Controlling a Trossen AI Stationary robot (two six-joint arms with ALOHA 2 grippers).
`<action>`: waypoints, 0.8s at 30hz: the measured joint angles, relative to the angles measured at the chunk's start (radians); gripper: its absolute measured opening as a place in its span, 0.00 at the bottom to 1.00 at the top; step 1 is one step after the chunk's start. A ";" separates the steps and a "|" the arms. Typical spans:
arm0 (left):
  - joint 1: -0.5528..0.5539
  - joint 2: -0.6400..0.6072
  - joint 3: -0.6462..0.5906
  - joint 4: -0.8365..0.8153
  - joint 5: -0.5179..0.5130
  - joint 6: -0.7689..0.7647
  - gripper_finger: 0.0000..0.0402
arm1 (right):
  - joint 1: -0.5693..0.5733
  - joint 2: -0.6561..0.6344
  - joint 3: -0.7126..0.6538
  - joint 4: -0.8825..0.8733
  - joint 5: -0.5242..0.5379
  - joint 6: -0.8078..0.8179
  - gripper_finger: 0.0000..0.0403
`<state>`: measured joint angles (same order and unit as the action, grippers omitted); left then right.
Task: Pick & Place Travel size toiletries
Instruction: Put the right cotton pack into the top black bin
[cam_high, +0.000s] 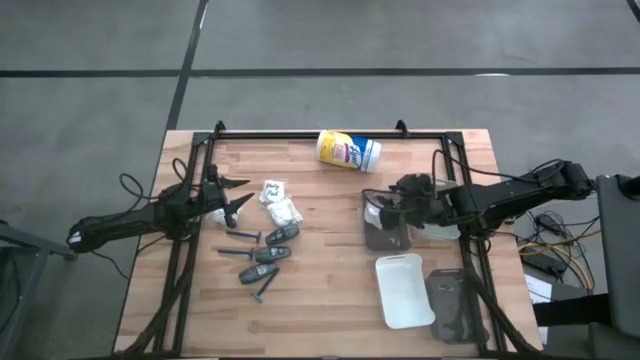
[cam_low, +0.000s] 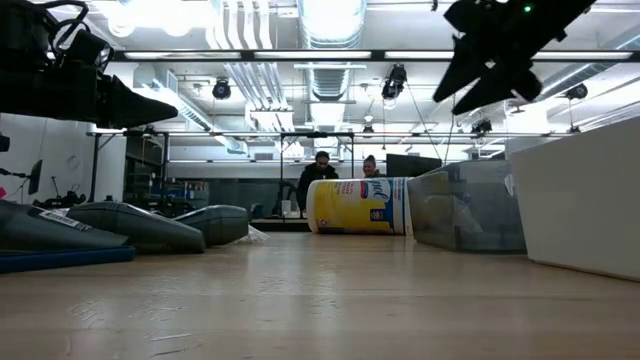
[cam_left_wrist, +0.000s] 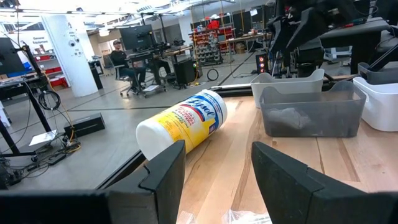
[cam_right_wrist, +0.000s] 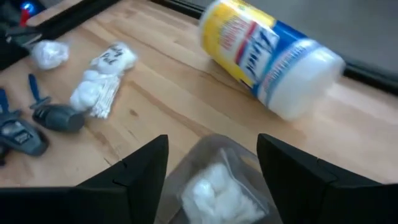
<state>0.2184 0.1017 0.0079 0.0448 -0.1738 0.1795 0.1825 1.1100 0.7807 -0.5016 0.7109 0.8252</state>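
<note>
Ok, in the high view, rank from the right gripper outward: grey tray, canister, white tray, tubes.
1. Grey tray, right under the right gripper.
2. Canister, then white tray.
3. Tubes, across the table, left.

The right gripper (cam_high: 385, 205) hides part of the grey tray (cam_high: 388, 236) in the high view. A white packet (cam_right_wrist: 219, 191) inside shows blurred between the fingers. The canister's (cam_right_wrist: 268, 57) label is smeared. The low view crops the tubes (cam_low: 135, 226) at its left edge.
</note>
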 joint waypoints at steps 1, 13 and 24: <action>0.000 0.000 0.000 0.000 0.000 0.000 0.47 | -0.001 0.016 0.000 0.019 0.000 -0.036 0.62; 0.000 0.000 0.000 0.000 0.000 0.000 0.47 | -0.033 0.246 0.117 0.138 -0.195 -0.320 0.74; 0.000 0.000 0.000 0.000 0.000 0.000 0.47 | -0.032 0.333 0.214 0.145 -0.301 -0.576 0.78</action>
<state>0.2184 0.1017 0.0081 0.0444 -0.1741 0.1798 0.1505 1.4425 0.9951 -0.3568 0.4103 0.2495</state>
